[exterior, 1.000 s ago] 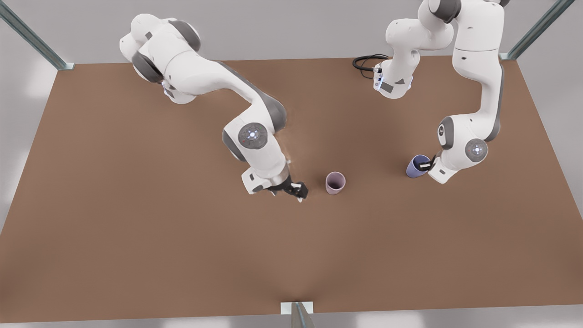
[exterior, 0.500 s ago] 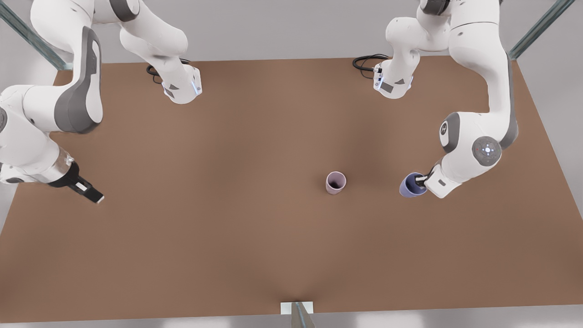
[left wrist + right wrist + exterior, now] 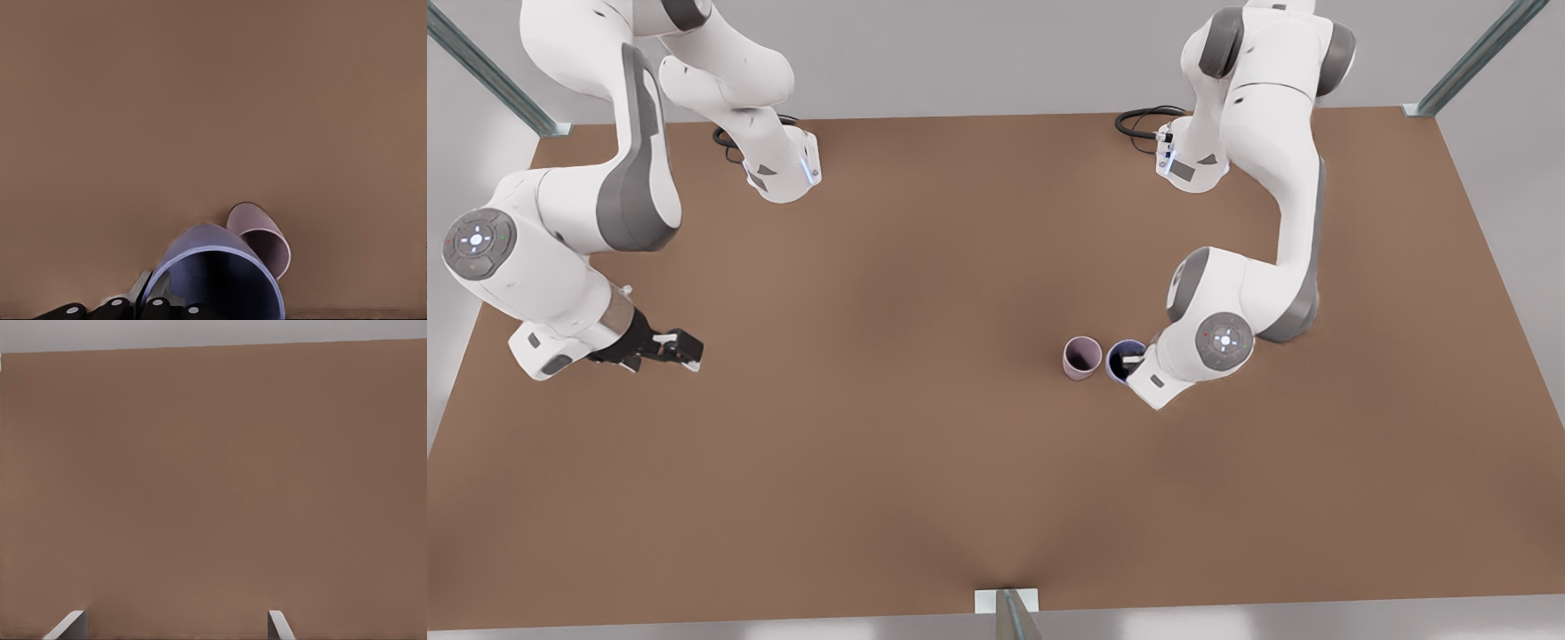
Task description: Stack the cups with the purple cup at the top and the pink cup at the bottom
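Purple cup carried up beside the pink cup

The left gripper (image 3: 1134,363) pinches the purple cup (image 3: 1121,360) by its rim, just beside the upright pink cup (image 3: 1082,357); it looks light, rigid and probably slick. The left wrist view shows its tilt (image 3: 215,280). The right gripper (image 3: 671,348) waits well away, fingers parted.

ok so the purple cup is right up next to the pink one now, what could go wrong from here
The left claw holds the purple cup by its rim, close beside the pink cup and seemingly not above it. Moving sideways from here could knock the pink cup over or push it along the table.

The grip is on one wall only, so the cup might tilt and seat crookedly when lowered.

The right claw waits open at the front view's left, too far to steady anything.
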You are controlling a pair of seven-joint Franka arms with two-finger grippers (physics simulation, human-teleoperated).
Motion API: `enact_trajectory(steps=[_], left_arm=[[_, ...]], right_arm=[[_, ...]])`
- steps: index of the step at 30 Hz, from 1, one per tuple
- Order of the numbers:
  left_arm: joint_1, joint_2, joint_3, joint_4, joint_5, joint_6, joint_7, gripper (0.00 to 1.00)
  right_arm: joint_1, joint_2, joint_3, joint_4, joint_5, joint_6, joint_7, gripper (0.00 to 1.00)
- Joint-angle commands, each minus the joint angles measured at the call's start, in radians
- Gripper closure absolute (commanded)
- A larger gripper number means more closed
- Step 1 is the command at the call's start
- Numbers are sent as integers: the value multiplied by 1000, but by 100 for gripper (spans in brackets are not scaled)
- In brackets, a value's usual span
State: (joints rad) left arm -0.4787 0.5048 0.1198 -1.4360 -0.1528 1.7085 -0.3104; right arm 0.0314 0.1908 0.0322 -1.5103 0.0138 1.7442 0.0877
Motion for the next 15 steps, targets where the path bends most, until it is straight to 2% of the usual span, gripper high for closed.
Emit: enact_trajectory(steps=[1,4,6,7,14,15], left_arm=[[-24,-25,0,-53,-24,89,-216,79],[-43,-26,-42,-54,-28,157,-298,79],[-44,-17,-46,-58,-25,168,-305,79],[-46,-12,-46,-76,-25,189,-305,79],[-55,-12,-46,-155,-33,214,-303,79],[-55,-12,-46,-158,-33,214,-303,79]], right_arm=[[1,-1,0,1,29,-51,-22,0],[2,-2,0,1,38,-45,-49,0],[28,-2,3,4,-11,-15,-385,0],[28,-2,6,2,-29,2,-436,0],[27,1,9,5,-21,17,-413,0],[27,-1,9,5,-18,8,-306,0]])
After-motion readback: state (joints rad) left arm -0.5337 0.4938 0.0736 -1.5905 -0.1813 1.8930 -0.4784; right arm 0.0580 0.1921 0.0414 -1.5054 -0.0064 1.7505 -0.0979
